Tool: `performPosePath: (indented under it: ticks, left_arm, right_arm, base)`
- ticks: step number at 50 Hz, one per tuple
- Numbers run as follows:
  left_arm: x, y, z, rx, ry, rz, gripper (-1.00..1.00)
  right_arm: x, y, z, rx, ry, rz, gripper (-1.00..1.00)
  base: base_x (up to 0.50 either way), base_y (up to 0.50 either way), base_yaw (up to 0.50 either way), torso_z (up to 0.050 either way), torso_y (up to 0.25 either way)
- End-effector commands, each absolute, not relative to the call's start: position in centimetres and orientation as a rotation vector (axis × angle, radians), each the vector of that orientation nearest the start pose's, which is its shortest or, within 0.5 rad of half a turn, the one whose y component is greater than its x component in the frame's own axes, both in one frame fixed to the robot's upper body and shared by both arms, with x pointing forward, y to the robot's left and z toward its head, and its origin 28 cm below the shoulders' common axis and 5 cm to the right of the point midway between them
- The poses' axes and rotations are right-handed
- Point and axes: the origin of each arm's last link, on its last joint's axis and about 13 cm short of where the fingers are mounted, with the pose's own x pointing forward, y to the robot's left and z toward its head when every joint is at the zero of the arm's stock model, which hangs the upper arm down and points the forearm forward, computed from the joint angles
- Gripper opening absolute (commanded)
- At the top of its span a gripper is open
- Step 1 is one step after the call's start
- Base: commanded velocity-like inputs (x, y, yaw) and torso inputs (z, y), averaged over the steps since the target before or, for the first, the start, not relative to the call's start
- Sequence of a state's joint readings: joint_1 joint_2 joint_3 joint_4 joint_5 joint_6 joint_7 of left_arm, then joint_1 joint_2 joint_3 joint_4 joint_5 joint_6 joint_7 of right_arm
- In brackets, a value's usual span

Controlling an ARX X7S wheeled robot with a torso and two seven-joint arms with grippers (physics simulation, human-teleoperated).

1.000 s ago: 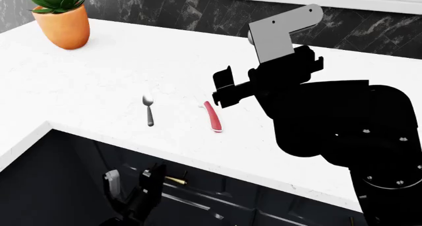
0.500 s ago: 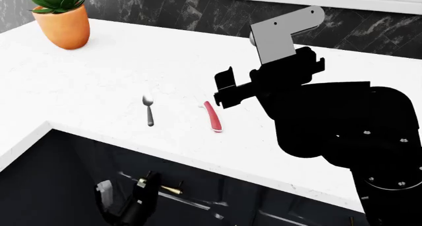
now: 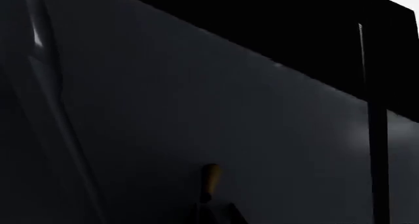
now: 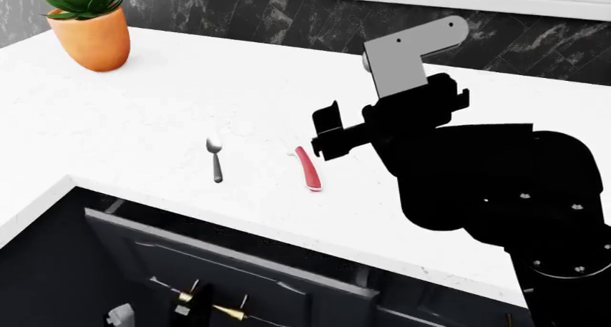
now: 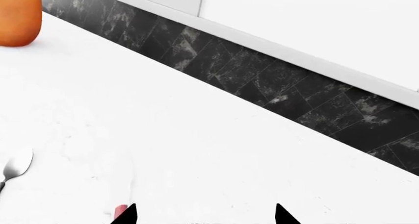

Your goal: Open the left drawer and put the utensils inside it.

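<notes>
Currently the white marble counter [image 4: 143, 105] carries the grey-handled silver spoon [image 4: 216, 159] and red-handled knife [image 4: 308, 169], side by side. Below its edge, the black panelled left drawer [image 4: 239, 262] stands partly out, with the left end effector [image 4: 186, 305] at its brass bar handle [image 4: 229, 312], grip state indeterminable. The right end effector [image 5: 204, 215] hovers over the counter near the knife, fingertips apart and empty.

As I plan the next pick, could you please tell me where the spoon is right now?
In the head view, the spoon lies on the white counter, left of the knife and near the front edge, above the drawer.
</notes>
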State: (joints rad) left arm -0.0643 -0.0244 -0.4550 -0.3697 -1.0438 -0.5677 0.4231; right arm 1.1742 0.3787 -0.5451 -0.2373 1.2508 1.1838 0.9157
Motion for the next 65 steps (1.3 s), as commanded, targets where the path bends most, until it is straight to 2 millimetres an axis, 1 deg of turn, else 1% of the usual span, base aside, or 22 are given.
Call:
performPosePath:
  ticks: [1, 8, 11, 13, 15, 17, 20, 24, 28, 32, 37, 48, 51, 52, 53, 54, 55, 56, 57, 59, 60, 65]
  left_arm:
    - [10.7, 23.2, -6.9, -1.345, 0.344, -0.144, -1.0]
    - [8.3, 22.9, -7.4, -1.372, 0.343, -0.147, -1.0]
    - [6.5, 23.1, -7.6, -1.369, 0.349, -0.134, -1.0]
    - [4.8, 23.3, -8.0, -1.37, 0.352, -0.129, -1.0]
    - [3.9, 23.4, -8.2, -1.366, 0.351, -0.124, -1.0]
    - [2.3, 23.5, -8.4, -1.37, 0.347, -0.098, -1.0]
    - [0.6, 23.6, -8.6, -1.372, 0.343, -0.073, -1.0]
    - [-2.2, 23.4, -9.4, -1.377, 0.357, -0.049, -1.0]
    - [-4.2, 23.2, -10.7, -1.407, 0.356, -0.033, -1.0]
    - [-6.0, 23.3, -10.9, -1.42, 0.338, 0.0, -1.0]
    - [-7.1, 22.9, -11.4, -1.431, 0.331, 0.014, -1.0]
    - [-7.8, 23.2, -11.7, -1.438, 0.295, 0.062, -1.0]
    - [-8.0, 23.3, -11.6, -1.448, 0.252, 0.078, -1.0]
    - [-8.2, 23.5, -11.4, -1.441, 0.209, 0.086, -1.0]
    - [-8.5, 23.9, -11.1, -1.446, 0.115, 0.126, 1.0]
    - [-8.7, 24.0, -10.9, -1.423, 0.072, 0.142, 1.0]
    - [-9.3, 24.6, -10.3, -1.413, -0.066, 0.224, 1.0]
    - [-9.5, 24.8, -10.0, -1.398, -0.105, 0.239, 1.0]
    - [-10.0, 25.0, -9.2, -1.382, -0.176, 0.252, 1.0]
    - [-10.7, 25.1, -8.2, -1.37, -0.234, 0.298, 1.0]
    - [-10.8, 25.4, -8.1, -1.346, -0.257, 0.33, 1.0]
    - [-11.7, 27.7, -7.5, -1.296, -0.408, 0.375, 1.0]
  right_arm:
    - [28.0, -5.4, 26.4, -0.26, 0.151, 0.149, 1.0]
    - [28.1, -5.5, 26.3, -0.26, 0.152, 0.144, 1.0]
    - [27.9, -5.5, 26.3, -0.263, 0.148, 0.142, 1.0]
    - [28.0, -5.6, 26.3, -0.26, 0.149, 0.14, 1.0]
    - [27.9, -5.6, 26.2, -0.261, 0.148, 0.14, 1.0]
    - [28.0, -5.6, 26.0, -0.259, 0.151, 0.141, 1.0]
    - [28.1, -5.7, 26.0, -0.258, 0.154, 0.14, 1.0]
    - [28.2, -5.6, 25.8, -0.26, 0.156, 0.14, 1.0]
    - [28.3, -5.7, 25.7, -0.264, 0.158, 0.138, 1.0]
    - [28.5, -5.7, 25.6, -0.267, 0.16, 0.137, 1.0]
    - [28.5, -5.8, 25.7, -0.266, 0.158, 0.134, 1.0]
    - [28.6, -5.8, 25.4, -0.268, 0.165, 0.131, 1.0]
    - [28.6, -5.7, 25.4, -0.268, 0.167, 0.133, 1.0]
    - [28.6, -5.8, 25.4, -0.269, 0.167, 0.132, 1.0]
    - [28.6, -5.8, 25.4, -0.268, 0.167, 0.13, 1.0]
    - [28.6, -5.9, 25.4, -0.267, 0.168, 0.128, 1.0]
    - [28.7, -5.9, 25.4, -0.267, 0.169, 0.125, 1.0]
    - [28.7, -5.9, 25.4, -0.267, 0.17, 0.123, 1.0]
    - [28.7, -5.9, 25.4, -0.266, 0.171, 0.123, 1.0]
    - [28.7, -6.0, 25.3, -0.266, 0.172, 0.12, 1.0]
    - [28.7, -6.0, 25.3, -0.267, 0.172, 0.12, 1.0]
    - [28.8, -6.0, 25.2, -0.264, 0.174, 0.117, 1.0]
  base:
    - [0.0, 0.0, 0.0, 0.0, 0.0]
    - [0.0, 0.0, 0.0, 0.0, 0.0]
    - [0.0, 0.0, 0.0, 0.0, 0.0]
    - [0.0, 0.0, 0.0, 0.0, 0.0]
    - [0.0, 0.0, 0.0, 0.0, 0.0]
    - [0.0, 0.0, 0.0, 0.0, 0.0]
    - [0.0, 0.0, 0.0, 0.0, 0.0]
    - [0.0, 0.0, 0.0, 0.0, 0.0]
    - [0.0, 0.0, 0.0, 0.0, 0.0]
    - [0.0, 0.0, 0.0, 0.0, 0.0]
    - [0.0, 0.0, 0.0, 0.0, 0.0]
    - [0.0, 0.0, 0.0, 0.0, 0.0]
    - [0.0, 0.0, 0.0, 0.0, 0.0]
    - [0.0, 0.0, 0.0, 0.0, 0.0]
    - [0.0, 0.0, 0.0, 0.0, 0.0]
    - [0.0, 0.0, 0.0, 0.0, 0.0]
    - [0.0, 0.0, 0.0, 0.0, 0.0]
    - [0.0, 0.0, 0.0, 0.0, 0.0]
    - [0.0, 0.0, 0.0, 0.0, 0.0]
    - [0.0, 0.0, 0.0, 0.0, 0.0]
    - [0.0, 0.0, 0.0, 0.0, 0.0]
    - [0.0, 0.0, 0.0, 0.0, 0.0]
